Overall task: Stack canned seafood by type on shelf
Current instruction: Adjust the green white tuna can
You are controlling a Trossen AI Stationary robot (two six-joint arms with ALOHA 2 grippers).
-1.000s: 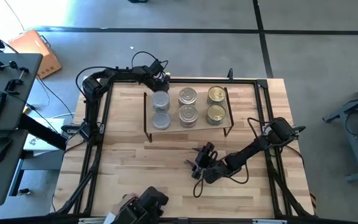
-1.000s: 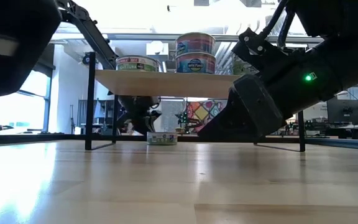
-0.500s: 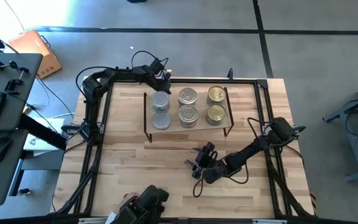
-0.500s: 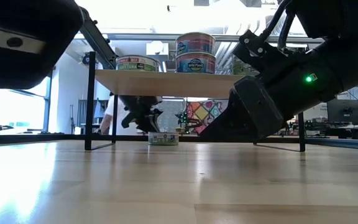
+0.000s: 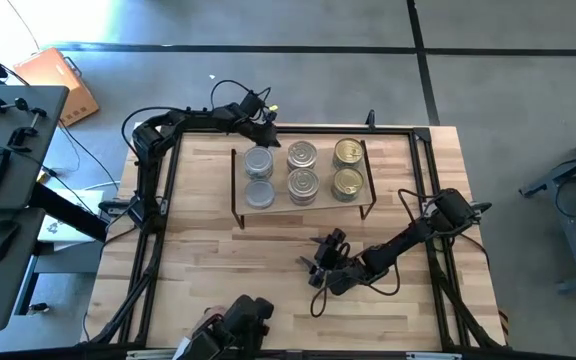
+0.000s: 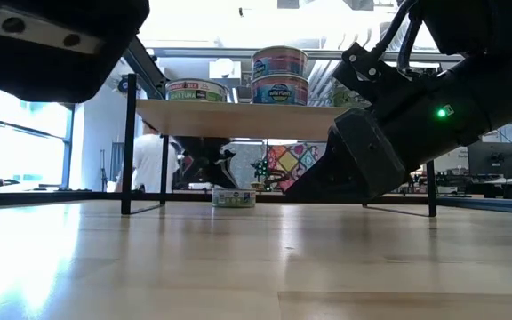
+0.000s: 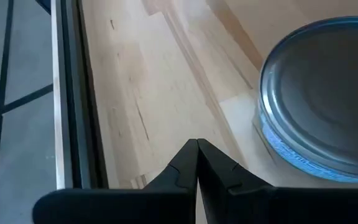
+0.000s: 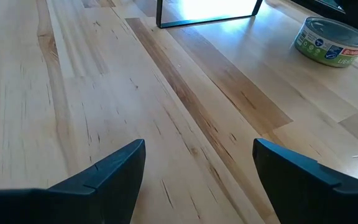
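Observation:
The shelf point(image 5: 302, 206) stands mid-table with tins on it in three rows: grey tops point(image 5: 258, 161) on the left, pull-ring tops point(image 5: 302, 155) in the middle, gold tops point(image 5: 347, 152) on the right. The low view shows the middle tins point(image 6: 280, 63) stacked two high. One green-labelled tin point(image 8: 331, 40) sits on the tabletop under the shelf point(image 6: 234, 197). My left gripper point(image 5: 265, 120) is shut at the table's far edge behind the shelf, beside a grey-topped tin point(image 7: 328, 93). My right gripper point(image 5: 316, 262) is open, low over the table in front of the shelf.
A black frame rail point(image 7: 73, 93) runs along the table's far edge beside my left gripper. The shelf's thin black leg point(image 8: 207, 18) stands ahead of my right gripper, with bare tabletop point(image 8: 166, 112) before it. A dark object point(image 5: 236, 325) sits at the near edge. A person in white point(image 6: 154, 160) stands behind the table.
My left gripper has drawn back from the far-left grey tin toward the table's far edge. The person in white has come into the low view behind the shelf. The dark object close to the low camera has shifted to the right.

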